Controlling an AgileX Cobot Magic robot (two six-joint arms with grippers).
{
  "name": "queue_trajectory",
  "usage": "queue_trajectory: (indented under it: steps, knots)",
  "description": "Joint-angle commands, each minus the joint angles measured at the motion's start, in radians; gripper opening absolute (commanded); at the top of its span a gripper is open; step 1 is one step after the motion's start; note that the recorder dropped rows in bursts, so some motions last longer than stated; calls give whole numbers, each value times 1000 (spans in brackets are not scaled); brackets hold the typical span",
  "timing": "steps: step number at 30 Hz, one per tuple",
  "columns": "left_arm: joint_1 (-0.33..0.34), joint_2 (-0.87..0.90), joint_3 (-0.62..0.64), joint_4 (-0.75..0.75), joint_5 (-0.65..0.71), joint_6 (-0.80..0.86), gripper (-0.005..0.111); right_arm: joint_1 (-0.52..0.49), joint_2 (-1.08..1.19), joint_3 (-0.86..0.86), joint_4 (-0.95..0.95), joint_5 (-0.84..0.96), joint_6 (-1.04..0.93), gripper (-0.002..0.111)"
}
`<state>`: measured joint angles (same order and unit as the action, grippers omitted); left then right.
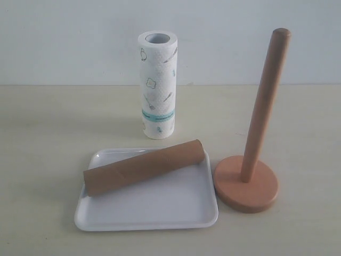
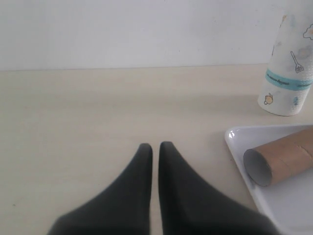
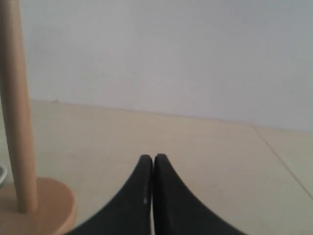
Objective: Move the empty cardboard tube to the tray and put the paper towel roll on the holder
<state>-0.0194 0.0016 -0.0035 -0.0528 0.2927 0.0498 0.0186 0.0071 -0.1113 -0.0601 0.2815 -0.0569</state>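
Pale wooden tabletop [image 1: 42, 133] carries all four items.

Shallow white rectangular tray with rounded corners [image 1: 149, 218] lies at the front. It holds one thing only, the long plain brown hollow cardboard tube [image 1: 145, 167], which lies on its side at a slant across the tray. Judgement: first step complete.

Light brown wooden holder, a round disc base with a tall slim post [image 1: 246, 189], stands just beside the tray, its post bare.

Thick white paper towel roll with printed doodles and a teal band [image 1: 157, 85] stands upright on the table behind the tray, apart from the holder. Judgement: second step is in hand and not yet begun. The next move calls for a grip on the roll, a lift above the post top, and the grey core lined up over the post before lowering.

Left gripper [image 2: 155, 145]: fingers nearly together with a hairline gap, holding nothing, well above the table.

Right gripper [image 3: 153, 157]: fingers pressed together, empty, well above the table.
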Motion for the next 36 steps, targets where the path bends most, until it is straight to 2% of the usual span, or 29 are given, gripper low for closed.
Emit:
queue_trajectory:
  steps: [1,5,36]
  knots:
    - [-3,-2,3,2,0,3,4,2,-7,108,60,-2,-12,0]
    - [-3,-2,3,2,0,3,4,2,-7,111,125,59,2,0]
    - [-3,-2,3,2,0,3,4,2,-7,111,113,75,37,0]
